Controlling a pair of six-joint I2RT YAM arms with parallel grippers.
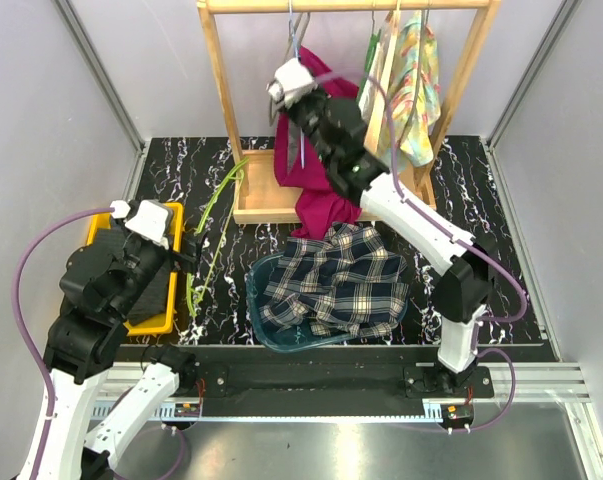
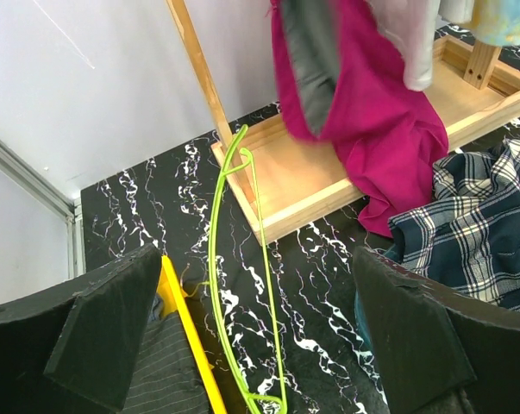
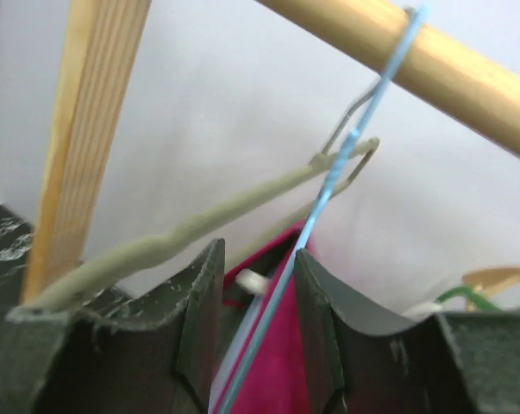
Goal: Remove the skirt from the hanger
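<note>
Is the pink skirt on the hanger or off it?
On. The pink skirt hangs from the blue hanger, hooked over the wooden rail, its wire passing between the right fingers.

From above, the skirt [image 1: 316, 205] is partly hidden by the right arm [image 1: 336, 135]. In the left wrist view its top is cut off at 12 o'clock. In the right wrist view the blue hanger [image 3: 328, 190] is cut off at 6 o'clock.

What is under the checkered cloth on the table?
A blue-green tub: its rim peeks out around the checkered cloth. The cloth covers the tub's inside, so anything else in there is hidden.
</note>
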